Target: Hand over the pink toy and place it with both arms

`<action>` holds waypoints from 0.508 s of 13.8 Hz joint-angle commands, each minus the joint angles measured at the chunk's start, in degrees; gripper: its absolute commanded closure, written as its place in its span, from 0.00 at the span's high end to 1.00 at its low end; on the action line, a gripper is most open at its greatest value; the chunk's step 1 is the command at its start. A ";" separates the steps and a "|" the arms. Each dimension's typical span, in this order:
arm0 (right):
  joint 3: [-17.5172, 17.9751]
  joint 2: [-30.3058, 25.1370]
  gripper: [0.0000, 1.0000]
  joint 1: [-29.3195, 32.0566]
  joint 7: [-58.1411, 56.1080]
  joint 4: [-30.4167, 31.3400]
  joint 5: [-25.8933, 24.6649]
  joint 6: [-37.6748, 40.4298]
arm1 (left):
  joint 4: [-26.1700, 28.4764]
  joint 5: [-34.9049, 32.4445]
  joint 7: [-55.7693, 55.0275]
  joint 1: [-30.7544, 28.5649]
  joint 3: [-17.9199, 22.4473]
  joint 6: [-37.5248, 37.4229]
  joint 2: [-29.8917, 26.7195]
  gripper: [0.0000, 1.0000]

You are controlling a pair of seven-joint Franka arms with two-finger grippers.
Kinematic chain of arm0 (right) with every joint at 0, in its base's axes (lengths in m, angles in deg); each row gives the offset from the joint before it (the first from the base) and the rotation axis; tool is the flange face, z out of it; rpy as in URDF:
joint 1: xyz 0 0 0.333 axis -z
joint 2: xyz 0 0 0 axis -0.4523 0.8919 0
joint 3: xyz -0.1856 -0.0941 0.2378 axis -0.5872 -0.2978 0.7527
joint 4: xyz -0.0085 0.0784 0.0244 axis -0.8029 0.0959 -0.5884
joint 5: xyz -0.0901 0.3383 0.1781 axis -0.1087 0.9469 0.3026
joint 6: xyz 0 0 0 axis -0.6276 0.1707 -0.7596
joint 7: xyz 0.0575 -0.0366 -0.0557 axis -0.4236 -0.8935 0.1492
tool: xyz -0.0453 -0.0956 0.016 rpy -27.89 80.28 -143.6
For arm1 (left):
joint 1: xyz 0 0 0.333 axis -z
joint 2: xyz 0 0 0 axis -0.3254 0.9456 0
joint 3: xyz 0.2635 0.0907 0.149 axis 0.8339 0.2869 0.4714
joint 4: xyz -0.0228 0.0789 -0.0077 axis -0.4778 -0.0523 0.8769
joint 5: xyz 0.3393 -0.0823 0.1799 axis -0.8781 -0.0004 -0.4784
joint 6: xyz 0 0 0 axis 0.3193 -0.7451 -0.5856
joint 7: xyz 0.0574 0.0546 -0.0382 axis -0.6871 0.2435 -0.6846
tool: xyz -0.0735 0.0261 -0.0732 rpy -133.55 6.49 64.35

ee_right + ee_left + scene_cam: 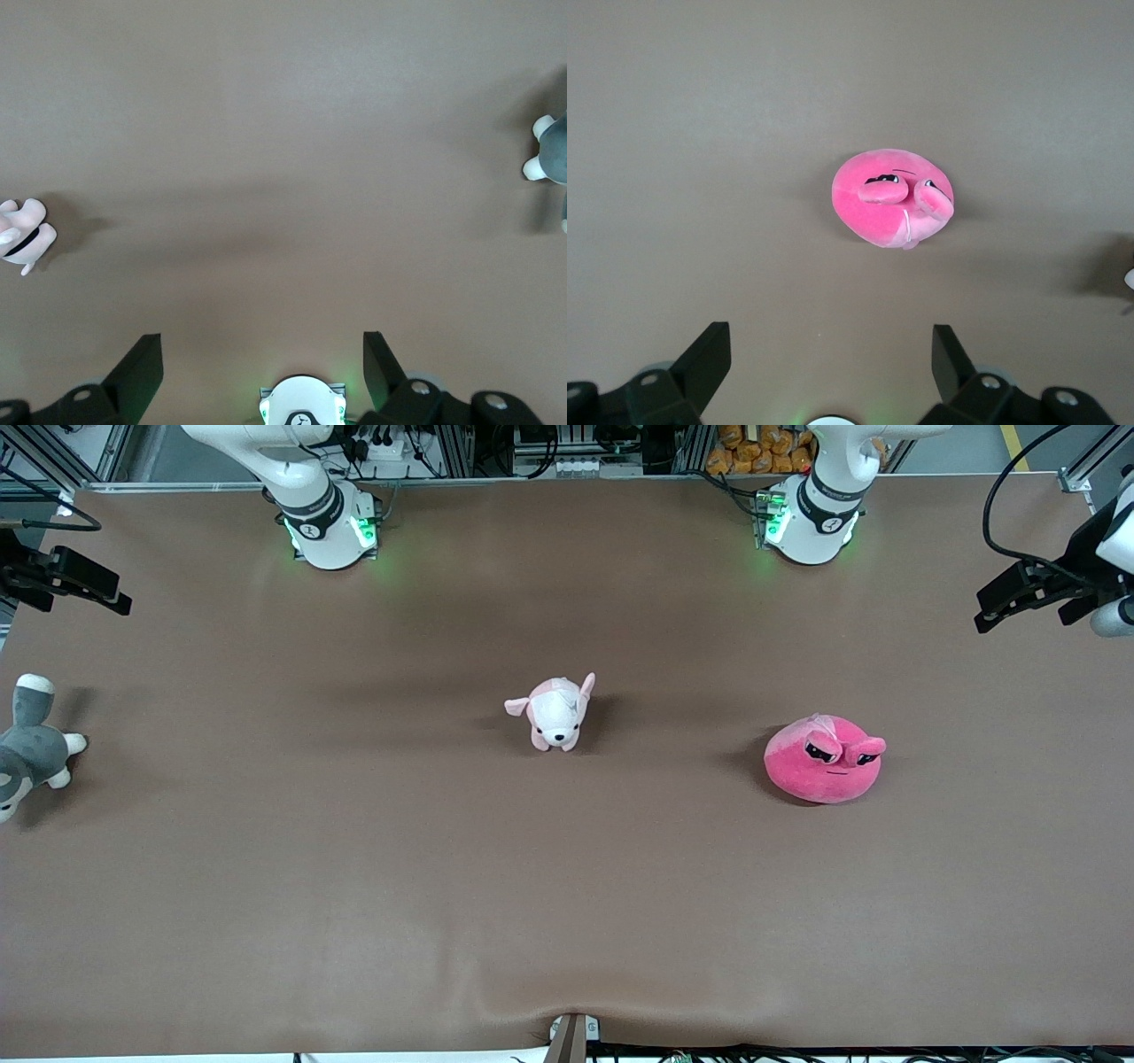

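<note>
High front camera faces both bases; wrist cameras look straight down at table [567, 921]

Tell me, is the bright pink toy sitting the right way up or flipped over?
Right way up. The pink toy rests flat on the table with both stalk eyes poking out on top. No gripper touches it.

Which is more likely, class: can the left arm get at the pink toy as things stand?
Probably yes: the pink toy lies alone on the table toward the left arm's end, and the left gripper has open jaws, nothing in between.
</note>
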 commanded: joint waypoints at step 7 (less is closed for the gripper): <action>0.51 -0.06 1.00 1.16 0.23 -1.03 0.58 0.41 | 9.70 -0.31 -4.35 -3.42 -0.32 8.65 -1.74 1.00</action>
